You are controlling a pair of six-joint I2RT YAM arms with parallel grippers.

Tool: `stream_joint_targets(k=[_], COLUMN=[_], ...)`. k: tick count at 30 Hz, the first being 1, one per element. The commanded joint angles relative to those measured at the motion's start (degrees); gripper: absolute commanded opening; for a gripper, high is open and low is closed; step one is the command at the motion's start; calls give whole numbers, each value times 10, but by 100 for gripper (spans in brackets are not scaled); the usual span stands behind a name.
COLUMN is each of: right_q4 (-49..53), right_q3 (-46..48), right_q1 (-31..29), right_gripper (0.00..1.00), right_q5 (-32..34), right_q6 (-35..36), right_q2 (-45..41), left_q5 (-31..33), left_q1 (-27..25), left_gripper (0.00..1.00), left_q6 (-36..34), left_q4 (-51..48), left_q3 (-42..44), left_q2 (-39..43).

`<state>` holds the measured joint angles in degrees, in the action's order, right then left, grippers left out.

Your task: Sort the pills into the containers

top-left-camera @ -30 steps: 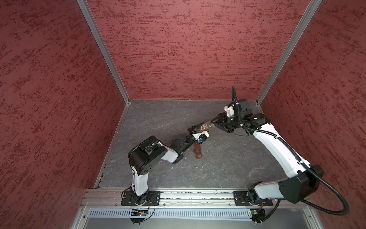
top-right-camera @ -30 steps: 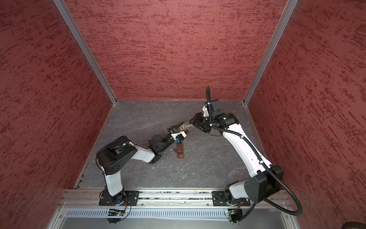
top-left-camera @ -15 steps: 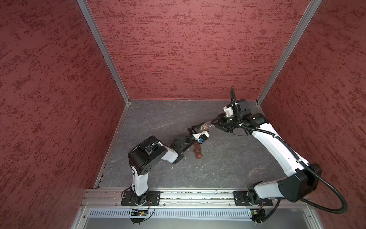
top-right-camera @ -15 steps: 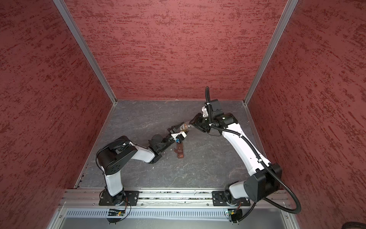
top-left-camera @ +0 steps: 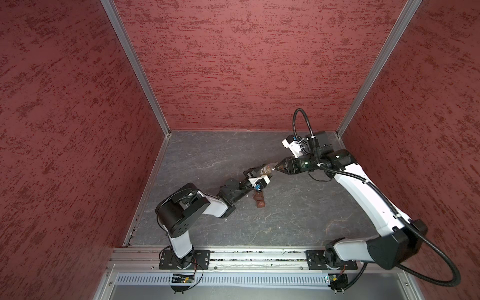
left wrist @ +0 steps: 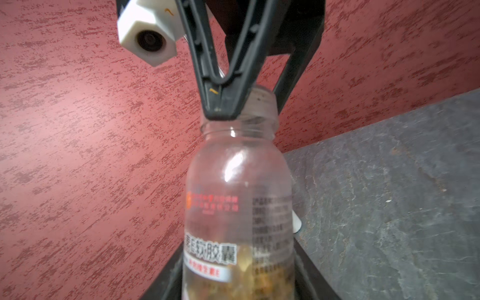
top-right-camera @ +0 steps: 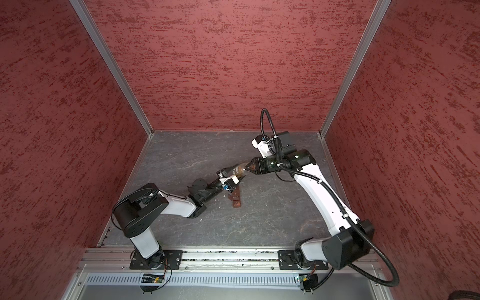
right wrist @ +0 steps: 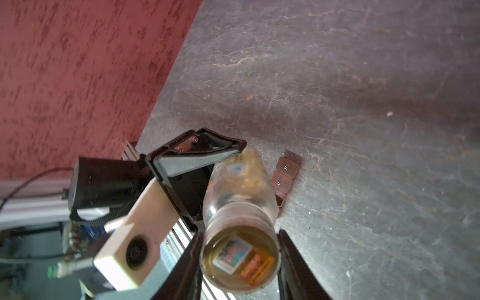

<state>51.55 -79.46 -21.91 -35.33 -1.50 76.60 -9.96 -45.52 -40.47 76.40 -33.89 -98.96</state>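
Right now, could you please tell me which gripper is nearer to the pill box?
Left. The left gripper holds the bottle just past the box's far end; the right gripper clamps the bottle's top, farther off.

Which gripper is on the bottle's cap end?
The right gripper: its fingers pinch the cap, while the left gripper holds the bottle by its body.

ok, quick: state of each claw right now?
Left claw: closed, holding the clear pill bottle by its body.
Right claw: closed on the bottle's cap.
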Motion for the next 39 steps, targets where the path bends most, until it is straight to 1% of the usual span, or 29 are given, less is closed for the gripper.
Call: stream_joint_targets(k=[1, 5, 10, 12, 15, 20, 23, 28, 29, 32, 35, 39], right_q4=[-5, 15, 41, 46, 48, 36, 20, 2, 0, 9, 10, -34], right_q3=[8, 5, -2, -5, -11, -14, -10, 9, 16, 42, 82, 160], right_q1=[-4, -4, -4, -3, -2, 0, 7, 11, 12, 12, 12, 10], right_gripper=[27, 26, 26, 26, 26, 25, 23, 24, 24, 22, 23, 24], right_q5=[-66, -72, -61, -54, -28, 32, 81, 183, 215, 265, 281, 309], right_q6=[173, 226, 270, 276, 258, 178, 106, -11, -44, -107, -160, -217], right_q2=[-36, -41, -49, -52, -51, -48, -46, -46, -44, -29, -17, -21], left_q5=[-32, -29, -22, -20, -10, 7, 16, 42, 49, 69, 89, 107], left_q1=[-12, -12, -11, -11, -11, -6, -5, -5, -7, -13, -23, -36], left_gripper=[0, 0, 0, 0, 0, 0, 0, 0, 0, 0, 0, 0], left_q6=[22, 45, 61, 62, 64, 70, 74, 80, 82, 92, 100, 106], left_q4=[-54, -45, -36, -33, -23, -12, -7, -7, -13, -31, -48, -85], left_q3=[20, 37, 48, 53, 60, 74, 85, 112, 118, 137, 152, 162], left_q2=[13, 21, 24, 24, 25, 34, 42, 74, 86, 119, 148, 182])
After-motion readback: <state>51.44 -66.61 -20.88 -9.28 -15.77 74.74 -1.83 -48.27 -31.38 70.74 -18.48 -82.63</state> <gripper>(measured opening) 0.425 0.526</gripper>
